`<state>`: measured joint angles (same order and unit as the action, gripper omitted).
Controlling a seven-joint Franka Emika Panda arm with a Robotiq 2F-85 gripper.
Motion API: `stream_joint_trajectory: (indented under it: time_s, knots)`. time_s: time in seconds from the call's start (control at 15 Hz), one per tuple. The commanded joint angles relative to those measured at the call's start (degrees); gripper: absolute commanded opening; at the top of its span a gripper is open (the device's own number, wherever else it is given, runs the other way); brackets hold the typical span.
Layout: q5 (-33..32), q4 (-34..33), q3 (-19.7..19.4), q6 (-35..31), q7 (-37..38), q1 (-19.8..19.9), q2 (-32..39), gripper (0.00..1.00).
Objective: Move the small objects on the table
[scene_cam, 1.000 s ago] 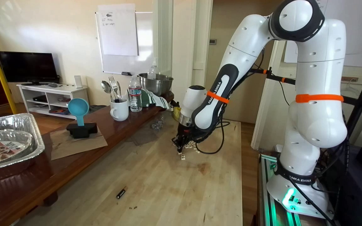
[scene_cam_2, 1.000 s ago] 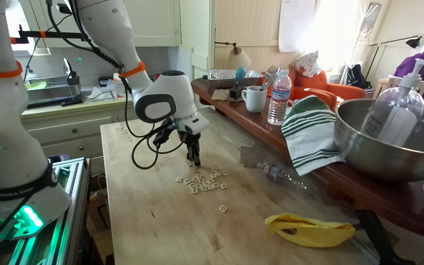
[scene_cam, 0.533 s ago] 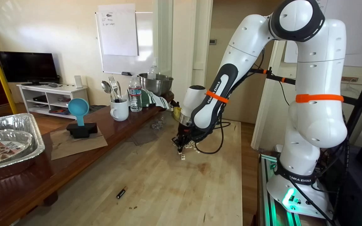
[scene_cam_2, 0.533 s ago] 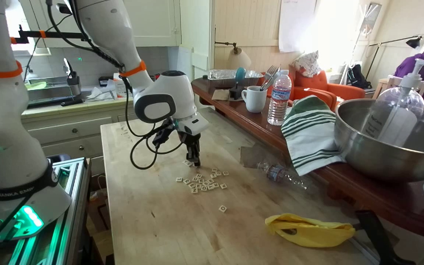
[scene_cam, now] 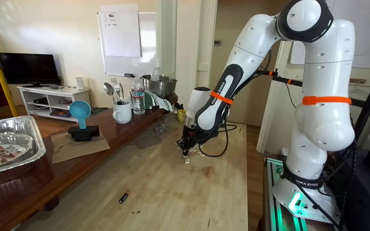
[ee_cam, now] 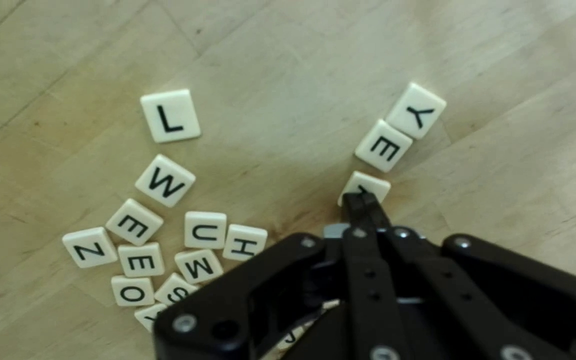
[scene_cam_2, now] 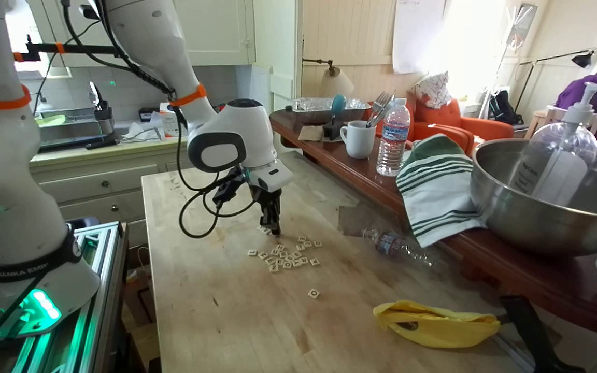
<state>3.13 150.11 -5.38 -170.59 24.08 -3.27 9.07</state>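
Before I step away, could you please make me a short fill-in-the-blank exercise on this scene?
1. The upper-left tile in the wrist view bears the letter ____.
2. There, the tile between the Y tile and the partly hidden tile by the hand is marked ____.
3. In both exterior views, the pump bottle sits in a metal ____.
4. The banana-shaped thing on the table is coloured ____.
Missing words: L; E; bowl; yellow.
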Motion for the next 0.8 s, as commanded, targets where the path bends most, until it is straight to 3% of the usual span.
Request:
stream_joint_trajectory:
  time_s: [0.0,0.73]
  knots:
    - [3.7,0.8,1.8,3.4,-2.0,0.9,-0.1,0.00]
    - [3.7,1.3,1.3,4.6,-1.1,0.9,-2.0,0.00]
